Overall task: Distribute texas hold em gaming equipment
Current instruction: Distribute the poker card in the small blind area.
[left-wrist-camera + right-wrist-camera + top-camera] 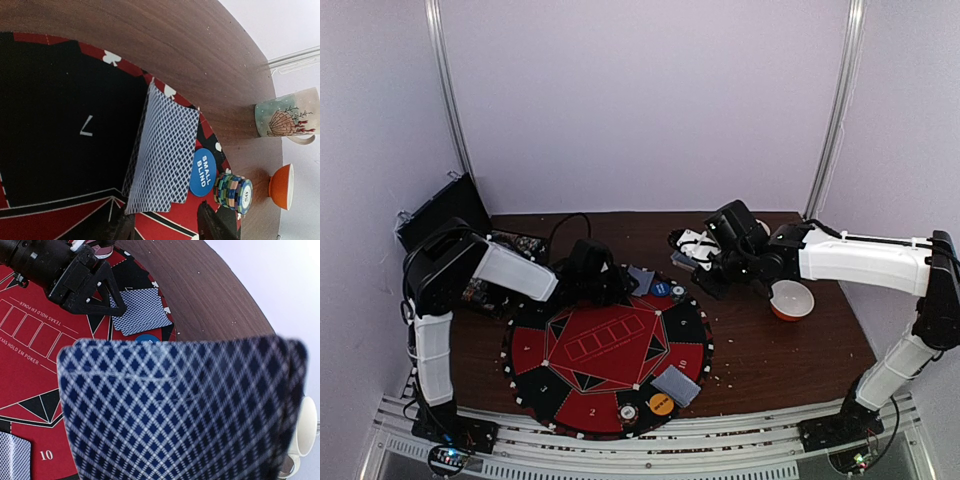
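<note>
Face down on the mat [40, 90] by seat 7: dealt cards [165, 155]. Just beside them, a small-blind button [202, 172], then a chip stack [232, 192]. Off the mat on the table [200, 40]: a mug [282, 120] and a bowl [281, 186]. At the cards' near edge, jaws parted, nothing held: left gripper [165, 227]. Clamped on a deck of cards [175, 410], blocking most of that wrist view: right gripper [712, 272]. Near seat 10: more cards [677, 384] beside an orange button [661, 404].

Both arms same build: left arm [515, 272] and right arm [860, 255] have white link shells, black joints, black bases [455, 432] with lit LEDs; left gripper [110, 305] matte black, silver screws.
</note>
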{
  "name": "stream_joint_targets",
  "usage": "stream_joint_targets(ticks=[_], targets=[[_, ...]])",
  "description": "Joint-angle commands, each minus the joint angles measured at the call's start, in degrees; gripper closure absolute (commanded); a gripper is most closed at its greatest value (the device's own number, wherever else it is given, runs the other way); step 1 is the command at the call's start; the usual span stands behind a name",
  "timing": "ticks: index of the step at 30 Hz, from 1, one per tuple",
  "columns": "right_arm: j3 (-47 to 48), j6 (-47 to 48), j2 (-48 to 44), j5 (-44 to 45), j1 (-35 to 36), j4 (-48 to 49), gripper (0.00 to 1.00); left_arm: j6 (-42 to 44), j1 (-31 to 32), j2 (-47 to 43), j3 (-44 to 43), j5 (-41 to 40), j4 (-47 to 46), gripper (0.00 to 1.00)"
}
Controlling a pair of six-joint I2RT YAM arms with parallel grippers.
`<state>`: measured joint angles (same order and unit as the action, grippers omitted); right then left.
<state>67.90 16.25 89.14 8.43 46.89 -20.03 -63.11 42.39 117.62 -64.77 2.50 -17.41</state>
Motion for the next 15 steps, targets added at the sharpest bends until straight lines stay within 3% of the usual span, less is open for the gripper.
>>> stream_joint_targets(ticks=[1, 9, 15], targets=[[0.6, 0.1, -2.1, 0.8, -0.2, -0.9, 0.72, 1.9, 0.2, -3.6, 1.0, 2.1, 0.4, 0.54], [0.7, 0.1, -2.7, 1.0, -0.2, -1.5, 0.72, 7.1, -0.7, -9.7, 2.7, -1.8, 4.2, 0.5], [0.7, 0.2, -3.1, 1.1, -0.2, -1.9, 0.72, 8.2, -2.0, -10.3, 4.7, 2.8, 5.0, 0.38]])
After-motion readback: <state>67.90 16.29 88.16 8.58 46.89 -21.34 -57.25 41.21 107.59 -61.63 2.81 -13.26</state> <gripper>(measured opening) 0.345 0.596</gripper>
